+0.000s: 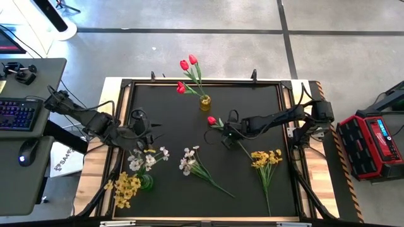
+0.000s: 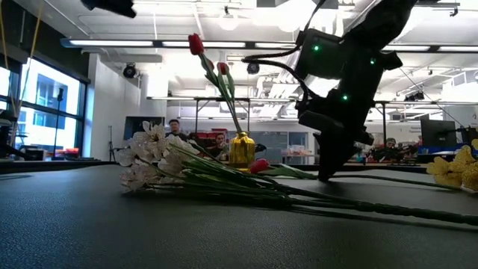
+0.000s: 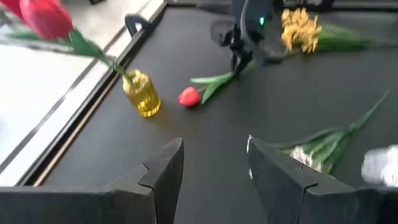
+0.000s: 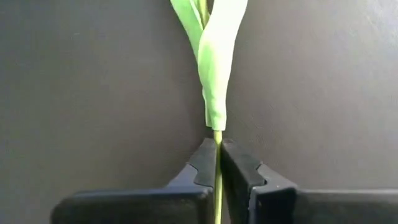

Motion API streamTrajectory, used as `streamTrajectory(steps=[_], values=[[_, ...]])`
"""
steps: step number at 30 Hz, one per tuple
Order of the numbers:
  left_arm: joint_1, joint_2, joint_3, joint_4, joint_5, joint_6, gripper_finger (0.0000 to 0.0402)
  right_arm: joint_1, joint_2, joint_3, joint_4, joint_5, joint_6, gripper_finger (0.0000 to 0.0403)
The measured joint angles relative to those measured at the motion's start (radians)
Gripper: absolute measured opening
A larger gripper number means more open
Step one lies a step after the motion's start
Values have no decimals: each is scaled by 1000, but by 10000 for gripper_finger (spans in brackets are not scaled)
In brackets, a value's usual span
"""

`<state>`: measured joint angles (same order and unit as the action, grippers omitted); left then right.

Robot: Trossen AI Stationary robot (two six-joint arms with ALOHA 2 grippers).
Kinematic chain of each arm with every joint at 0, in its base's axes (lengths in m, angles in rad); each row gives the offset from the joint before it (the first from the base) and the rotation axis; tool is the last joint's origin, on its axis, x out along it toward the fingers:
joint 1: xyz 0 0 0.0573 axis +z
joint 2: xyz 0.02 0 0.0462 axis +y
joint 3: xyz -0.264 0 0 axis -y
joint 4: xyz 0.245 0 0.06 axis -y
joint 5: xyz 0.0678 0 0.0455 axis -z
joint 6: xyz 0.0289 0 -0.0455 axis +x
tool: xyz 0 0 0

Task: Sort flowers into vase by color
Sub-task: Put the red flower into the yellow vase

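Observation:
A yellow vase (image 1: 205,103) at the mat's far side holds red tulips (image 1: 189,68). Another red tulip (image 1: 212,120) lies on the mat near it, its stem running toward the near right. My right gripper (image 1: 227,134) is shut on that stem. A white spray (image 1: 189,161) and a yellow bunch (image 1: 266,157) lie flat on the mat. At the near left, white blossoms (image 1: 149,157) stand in a green vase (image 1: 147,183) beside yellow blossoms (image 1: 126,188). My left gripper (image 3: 214,168) hovers open above the mat's left part, holding nothing. My right gripper pinches the lying tulip's bare stem (image 4: 217,135) between its two fingers, just below the leaves. The fingers come from above, slanting down, and lie across the stem. The tulip lies on the mat, its red head (image 2: 259,166) toward the yellow vase.
The black mat sits in a raised frame (image 1: 126,88) on a wooden table. A desk with a keyboard (image 1: 16,115) and a mouse stands off the left side, and a red case (image 1: 377,142) off the right. People show in the room beyond.

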<state>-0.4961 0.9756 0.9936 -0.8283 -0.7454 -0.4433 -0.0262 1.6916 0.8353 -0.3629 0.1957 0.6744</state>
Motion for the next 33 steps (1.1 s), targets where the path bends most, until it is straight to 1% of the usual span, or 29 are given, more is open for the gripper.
streamTrajectory(steps=[3,5,9,14,16,20,23,29,33], values=[[-34,0,0,-74,-29,-82,170,-7,-38,-3,97,14,-49,2],[-61,0,0,-119,-61,-138,170,-21,-92,-3,159,21,-99,1],[-119,0,0,-164,-91,-221,170,-62,-151,-2,306,49,-204,1],[-198,0,0,-168,-105,-282,170,-100,-194,0,490,161,-348,0],[-227,0,0,-167,-124,-306,170,-117,-193,0,586,176,-413,0],[-274,0,0,-167,-157,-341,170,-164,-194,0,800,154,-540,0],[-298,0,0,-166,-172,-342,170,-196,-193,0,955,110,-623,0],[-326,0,0,-167,-205,-359,170,-266,-179,0,1230,8,-703,0],[-331,3,0,-166,-208,-362,170,-308,-121,1,1397,-28,-727,0]])
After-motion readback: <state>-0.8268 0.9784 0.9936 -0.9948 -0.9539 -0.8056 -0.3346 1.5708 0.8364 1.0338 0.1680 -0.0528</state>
